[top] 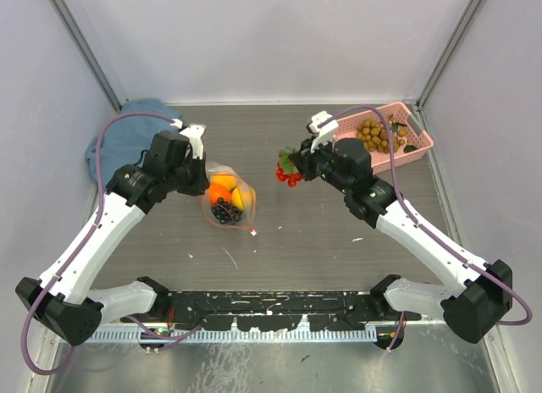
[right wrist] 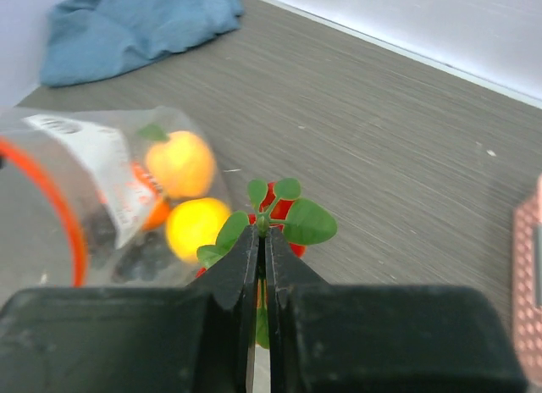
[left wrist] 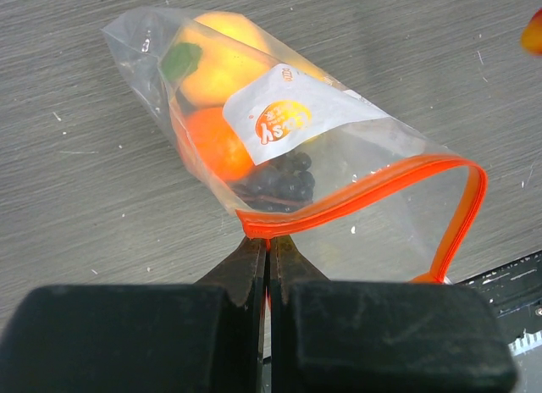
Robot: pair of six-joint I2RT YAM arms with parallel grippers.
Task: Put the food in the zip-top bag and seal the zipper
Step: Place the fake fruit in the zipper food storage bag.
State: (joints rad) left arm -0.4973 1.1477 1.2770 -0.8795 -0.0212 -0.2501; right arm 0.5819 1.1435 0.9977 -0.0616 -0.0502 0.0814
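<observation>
The zip-top bag [left wrist: 339,113] hung upright from the left hand, mouth gaping. The left hand [left wrist: 269,242] was pinched tight on the zipper [left wrist: 364,194] at one corner of that mouth. Inside sat an orange fruit [left wrist: 216,146], a yellow fruit [left wrist: 216,71] and dark grapes [left wrist: 284,181]. Just right of the bag (not touching it) the right hand [right wrist: 261,234] was clamped on the leafy stem of some red berries [top: 289,174], held above the counter. Farther back, olive-brown grapes [top: 378,135] filled a pink basket [top: 421,144] at the right, and a blue cloth [top: 127,139] lay crumpled at the left
</observation>
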